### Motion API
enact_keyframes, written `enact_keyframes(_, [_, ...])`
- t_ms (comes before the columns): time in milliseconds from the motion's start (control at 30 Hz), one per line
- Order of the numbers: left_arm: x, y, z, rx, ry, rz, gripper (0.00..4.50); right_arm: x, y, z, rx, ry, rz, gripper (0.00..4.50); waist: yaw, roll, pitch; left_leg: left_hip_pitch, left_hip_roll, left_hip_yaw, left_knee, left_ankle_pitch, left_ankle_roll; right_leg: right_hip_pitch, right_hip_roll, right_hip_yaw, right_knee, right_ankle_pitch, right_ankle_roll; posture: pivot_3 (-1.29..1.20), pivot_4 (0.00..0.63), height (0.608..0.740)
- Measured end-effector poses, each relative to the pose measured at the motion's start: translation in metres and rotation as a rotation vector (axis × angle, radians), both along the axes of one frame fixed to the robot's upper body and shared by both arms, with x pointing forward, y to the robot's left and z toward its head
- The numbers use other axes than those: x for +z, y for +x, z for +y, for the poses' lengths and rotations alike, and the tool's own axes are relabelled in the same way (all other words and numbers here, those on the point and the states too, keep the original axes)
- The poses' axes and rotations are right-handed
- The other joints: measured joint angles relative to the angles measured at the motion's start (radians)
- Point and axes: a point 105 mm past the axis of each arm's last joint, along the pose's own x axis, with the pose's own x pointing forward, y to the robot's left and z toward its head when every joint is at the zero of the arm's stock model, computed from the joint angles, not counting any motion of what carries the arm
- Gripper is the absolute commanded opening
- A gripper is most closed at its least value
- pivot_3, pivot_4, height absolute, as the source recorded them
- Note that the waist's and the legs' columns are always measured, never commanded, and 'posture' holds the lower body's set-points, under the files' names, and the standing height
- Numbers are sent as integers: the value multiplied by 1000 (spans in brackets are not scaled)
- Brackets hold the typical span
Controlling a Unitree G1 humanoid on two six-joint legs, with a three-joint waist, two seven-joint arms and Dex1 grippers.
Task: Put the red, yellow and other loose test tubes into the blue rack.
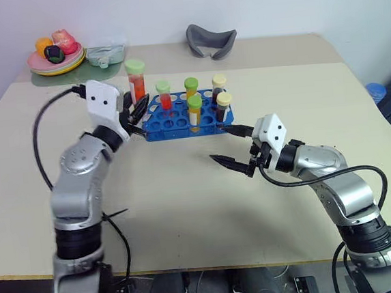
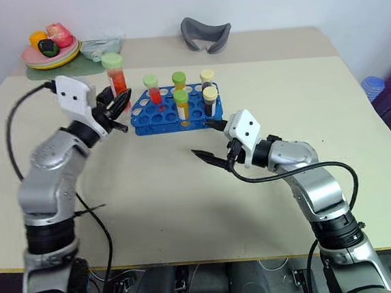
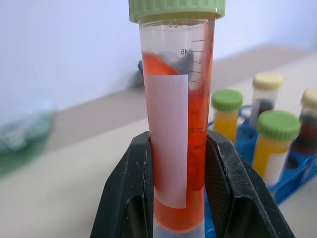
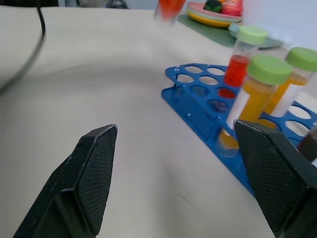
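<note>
Left gripper [image 1: 138,114] has its jaws pinching 1 red test tube [image 1: 135,78] with a green cap, held upright above the worktop [image 1: 187,202], just beside the left end of the blue rack [image 1: 180,124]. In the left wrist view the 2 black fingers [image 3: 133,193] clamp the lower half of the tube, which carries a white label and orange-red liquid.

The rack stands on the worktop and holds 5 capped tubes: 1 red with a green cap [image 1: 164,94], 2 yellow-orange with green caps [image 1: 193,109], 2 dark with pale yellow caps [image 1: 223,105]. Several holes at the rack's left end are vacant.

Right gripper [image 1: 228,145] sits low over the worktop near the rack's right front corner, jaws spread wide, nothing between them.

A plate of toy food [image 1: 56,54] and a grey curved object [image 1: 211,39] sit along the far edge.
</note>
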Motion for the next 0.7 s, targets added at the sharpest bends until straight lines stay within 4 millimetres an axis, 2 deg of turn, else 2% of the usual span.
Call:
enact_keyframes(133, [-3, 9, -3, 69, 2, -87, 774, 0, 2, -7, -31, 19, 25, 3823, 0, 0, 0, 0, 0, 0, -1, 0, 0, 0, 1, 0, 0, 0, 0, 0, 150, 735])
enact_keyframes(333, [-33, 21, -23, 59, 89, -89, 774, -5, 2, -11, -54, 19, 48, 3823, -1, 0, 0, 0, 0, 0, -1, 0, 0, 0, 1, 0, 0, 0, 0, 0, 150, 735])
enact_keyframes(567, [-61, 32, -40, 35, 42, -49, 774, -3, 1, -13, -79, 20, 43, 3823, -1, 0, 0, 0, 0, 0, -1, 0, 0, 0, 1, -1, -1, 0, 0, 0, 150, 735])
enact_keyframes(700, [-63, 33, -45, 23, 26, -61, 774, -1, 3, -16, -104, 28, 41, 3823, 0, 0, 0, 0, 0, 0, -1, 0, 0, 0, 1, -1, 0, 0, 0, 0, 150, 735])
